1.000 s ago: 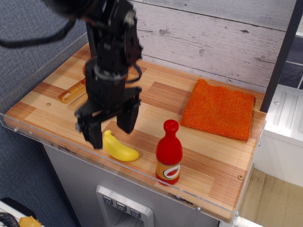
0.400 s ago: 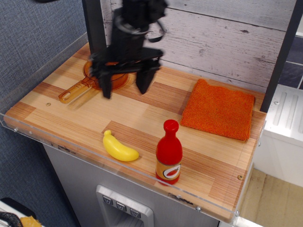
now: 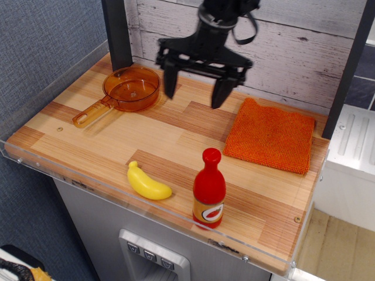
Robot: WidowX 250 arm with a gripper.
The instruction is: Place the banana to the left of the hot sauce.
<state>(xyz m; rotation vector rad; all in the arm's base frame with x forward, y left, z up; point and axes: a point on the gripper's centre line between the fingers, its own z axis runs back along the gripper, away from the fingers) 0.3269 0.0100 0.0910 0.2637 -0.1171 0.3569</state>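
Observation:
The yellow toy banana (image 3: 148,182) lies on the wooden table near the front edge, just left of the hot sauce (image 3: 209,189), a red bottle with a red cap and orange-and-white label, standing upright. A small gap separates them. My black gripper (image 3: 195,93) hangs open and empty above the back of the table, far behind both objects, its two fingers (image 3: 170,82) spread wide.
A translucent orange pan (image 3: 125,91) with its handle pointing front-left sits at the back left. An orange cloth (image 3: 270,135) lies at the back right. A dark post (image 3: 117,32) stands at the back left corner. A clear rim (image 3: 70,178) runs along the table's front edge.
My gripper has risen from just above the banana and swung back and to the right, over the pan area to the back middle. The banana and the bottle have not moved.

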